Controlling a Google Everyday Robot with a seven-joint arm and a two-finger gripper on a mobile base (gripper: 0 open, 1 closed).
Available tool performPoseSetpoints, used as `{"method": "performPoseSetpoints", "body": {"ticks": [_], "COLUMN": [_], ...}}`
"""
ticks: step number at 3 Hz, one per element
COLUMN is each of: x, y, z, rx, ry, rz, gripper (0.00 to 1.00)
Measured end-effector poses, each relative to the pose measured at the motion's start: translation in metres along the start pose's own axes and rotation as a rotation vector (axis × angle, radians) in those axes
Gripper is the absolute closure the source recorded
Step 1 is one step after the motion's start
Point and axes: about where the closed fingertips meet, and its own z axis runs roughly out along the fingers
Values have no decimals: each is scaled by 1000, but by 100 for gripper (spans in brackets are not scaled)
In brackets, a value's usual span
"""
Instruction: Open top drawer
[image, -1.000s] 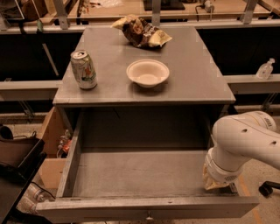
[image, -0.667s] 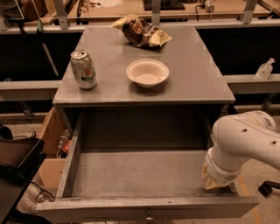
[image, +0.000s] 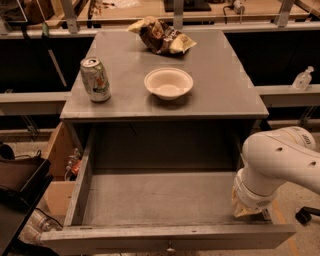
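Observation:
The top drawer (image: 150, 192) is a wide, deep grey box pulled far out from under the grey cabinet top (image: 220, 85). Its inside is bare. Its flat front panel (image: 165, 239) runs along the bottom of the view, with the small round metal knob (image: 170, 247) at its centre, just at the frame's edge. My white arm (image: 280, 165) comes in from the right and bends down beside the drawer's right wall. The gripper is visible at the arm's lower end, down inside the drawer by its right wall.
On the cabinet top stand a green and white soda can (image: 95, 79) at the left, a white bowl (image: 168, 83) in the middle and a crumpled chip bag (image: 160, 35) at the back. A brown box (image: 57, 155) and dark gear lie at the left. A small bottle (image: 302, 79) stands on the right shelf.

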Motion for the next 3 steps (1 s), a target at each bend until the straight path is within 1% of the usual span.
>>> {"method": "performPoseSetpoints", "body": {"ticks": [1,2,3], "x": [0,0,0], "y": [1,1,1], "z": [-1,-1,-1], "rx": [1,2,2], "ry": [1,2,2], "rz": [0,0,0], "gripper": [13,0,0]}}
